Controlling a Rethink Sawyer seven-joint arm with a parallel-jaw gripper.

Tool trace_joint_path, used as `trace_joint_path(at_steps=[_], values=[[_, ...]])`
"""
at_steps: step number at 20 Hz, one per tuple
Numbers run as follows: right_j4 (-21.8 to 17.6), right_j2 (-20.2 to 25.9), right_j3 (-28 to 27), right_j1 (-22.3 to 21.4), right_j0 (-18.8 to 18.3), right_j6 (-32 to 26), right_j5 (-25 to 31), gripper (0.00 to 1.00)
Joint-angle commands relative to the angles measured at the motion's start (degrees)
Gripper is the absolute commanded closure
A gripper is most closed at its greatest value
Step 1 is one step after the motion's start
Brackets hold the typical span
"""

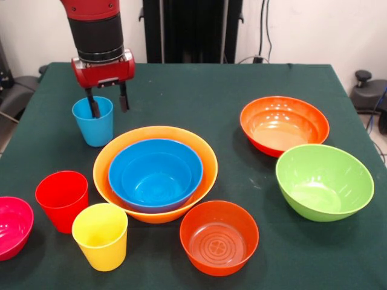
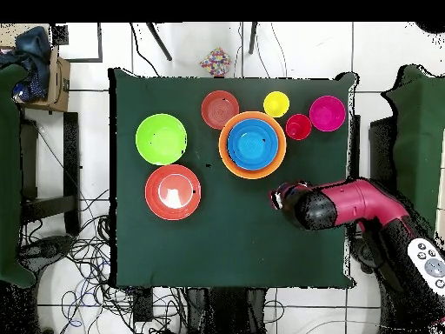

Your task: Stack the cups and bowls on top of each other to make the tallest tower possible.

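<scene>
My gripper (image 1: 108, 104) is open and hangs over the light blue cup (image 1: 94, 124) at the far left. One finger (image 1: 94, 106) is inside the cup and the other is just outside its right rim. The blue bowl (image 1: 155, 175) sits nested in the largest pale orange bowl (image 1: 208, 162) at the middle; both also show in the overhead view, blue bowl (image 2: 252, 143) and orange rim (image 2: 228, 150). The red cup (image 1: 61, 199) and yellow cup (image 1: 101, 237) stand at the near left. In the overhead view my arm (image 2: 322, 207) hides the light blue cup. No small light blue bowl shows.
A magenta bowl (image 1: 12, 226) lies at the left edge. A red-orange bowl (image 1: 284, 124), a lime green bowl (image 1: 325, 181) and a smaller red-orange bowl (image 1: 219, 237) sit apart on the green table (image 1: 199, 90). A white panel with buttons is part of the arm.
</scene>
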Motion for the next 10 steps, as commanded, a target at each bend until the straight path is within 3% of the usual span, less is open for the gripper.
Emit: trace_joint_path(at_steps=[1,10], values=[[-5.2,-1.3,4.9,0.9,-0.2,-16.8,-1.0,0.0],[-5.3,-1.1,4.8,1.0,0.0,-16.3,-0.6,0.0]])
